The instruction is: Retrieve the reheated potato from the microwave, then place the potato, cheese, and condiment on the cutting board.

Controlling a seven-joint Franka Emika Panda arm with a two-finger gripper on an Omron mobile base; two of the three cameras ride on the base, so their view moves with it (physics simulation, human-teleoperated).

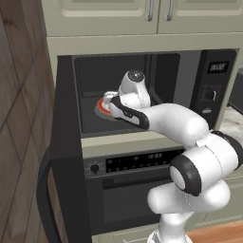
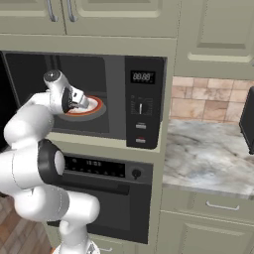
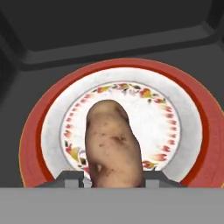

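- Hand view: at the near edge the gripper (image 3: 113,178) sat low over the plate (image 3: 183,131), its two dark fingertips (image 3: 70,178) showing on either side of the potato (image 3: 113,146). Whether they pressed on the skin or merely flanked it could not be told.
- The potato lay lengthwise on the plate's flowered centre, its near end between the fingertips and its far end pointing toward the back wall of the microwave (image 3: 109,30).
- The plate, white with a broad red rim, rested on the dark floor of the cavity.
- Left base view: the microwave (image 1: 216,80) door (image 1: 66,156) stood swung wide to the left, and the white arm (image 1: 166,121) reached into the opening, its hand covering most of the plate (image 1: 100,107) near the left side of the cavity floor.
- Right base view: beyond the arm, the red rim of the plate (image 2: 96,106) showed inside the microwave (image 2: 144,99), beside the control panel (image 2: 143,101), with the oven (image 2: 106,171) below and the marble counter (image 2: 208,158) to the right.
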